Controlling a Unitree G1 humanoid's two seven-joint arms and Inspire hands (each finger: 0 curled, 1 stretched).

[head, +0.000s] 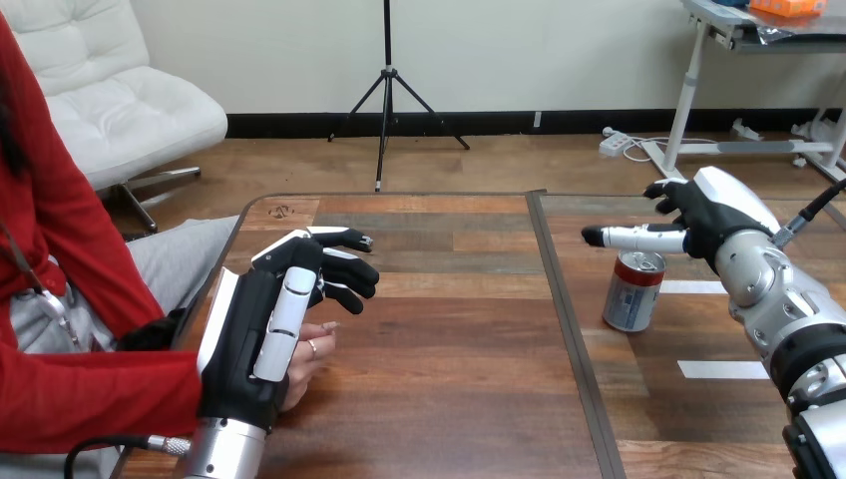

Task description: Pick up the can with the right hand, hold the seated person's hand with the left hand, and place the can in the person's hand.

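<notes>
A silver can [634, 292] with a red band near its top stands upright on the right half of the wooden table [459, 399]. My right hand [713, 225] hovers just above and to the right of the can. It is open, and one straight finger [629, 238] reaches left over the can's top without touching it. My left hand [261, 334] is held on its side, thumb up, over the person's hand [314, 344] at the table's left edge. The person's fingertips peek out from under its right side. Whether it grips that hand is hidden.
A dark seam [571, 329] runs front to back down the table, left of the can. Two white tape strips [723, 369] lie on the right half, near my right forearm. The person's red sleeve [90, 389] rests at the left edge.
</notes>
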